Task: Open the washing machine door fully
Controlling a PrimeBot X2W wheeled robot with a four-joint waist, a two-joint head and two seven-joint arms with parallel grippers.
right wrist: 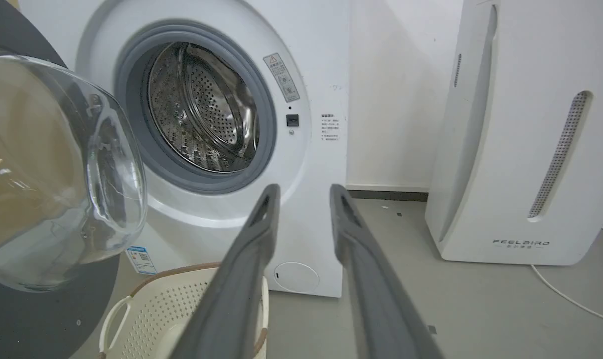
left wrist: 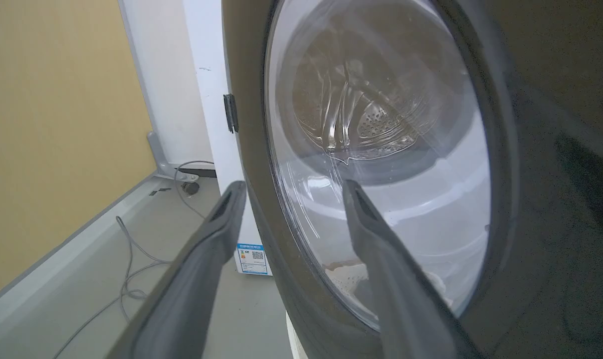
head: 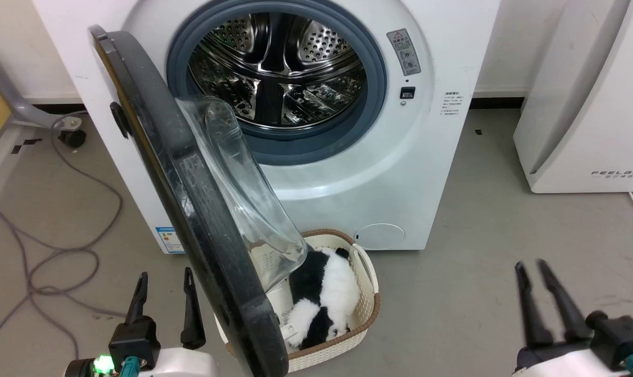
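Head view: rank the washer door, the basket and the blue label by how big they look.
1. door: largest, though it stands nearest the camera, which inflates it.
2. basket: partly hidden behind the door.
3. blue label: clearly smallest.

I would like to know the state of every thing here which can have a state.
washing machine door: partly open, standing out from the washing machine, not held
drum: exposed, no laundry visible inside
basket: holds a plush toy
left end effector: open, empty, beside the door's outer face
right end effector: open, empty
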